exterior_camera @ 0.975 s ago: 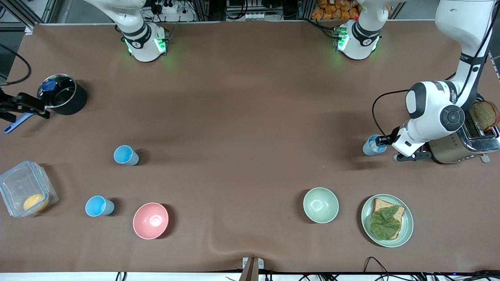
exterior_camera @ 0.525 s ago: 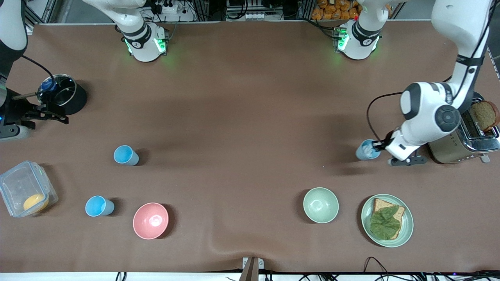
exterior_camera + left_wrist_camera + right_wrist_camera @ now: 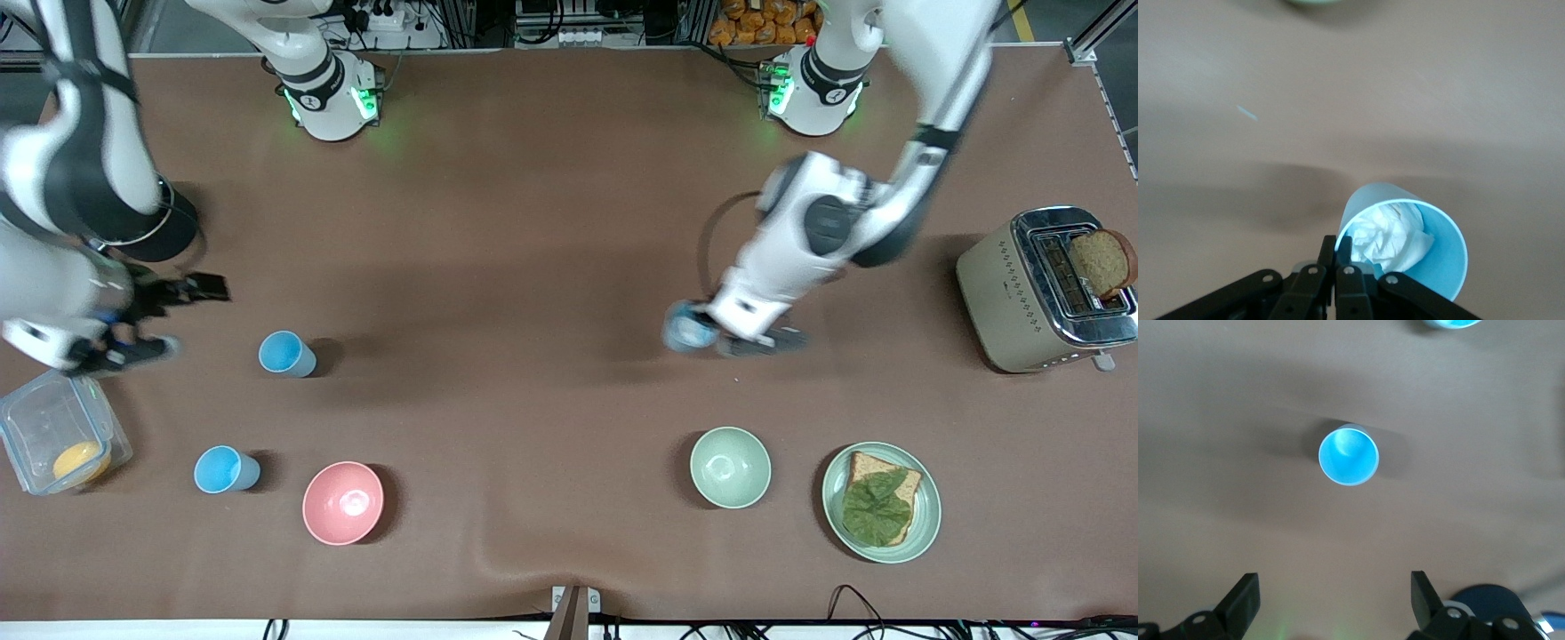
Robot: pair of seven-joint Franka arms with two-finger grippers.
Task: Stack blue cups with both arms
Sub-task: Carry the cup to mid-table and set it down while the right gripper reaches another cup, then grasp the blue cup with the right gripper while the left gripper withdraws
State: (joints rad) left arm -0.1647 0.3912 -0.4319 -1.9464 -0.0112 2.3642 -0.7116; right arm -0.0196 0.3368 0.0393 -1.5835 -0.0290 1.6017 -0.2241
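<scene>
Left wrist view, held cup (image 3: 1431, 250) contains crumpled paper (image 3: 1388, 235)

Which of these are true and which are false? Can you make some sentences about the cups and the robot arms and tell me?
1. The left gripper is holding a blue cup. True.
2. That held cup is empty. False: white crumpled paper sits inside it.
3. The right gripper is shut on a cup. False: it is open and holds nothing, above a standing blue cup.
4. Two blue cups stand on the table toward the right arm's end. True.
5. The pink bowl has a cup inside it. False: it holds nothing.
</scene>
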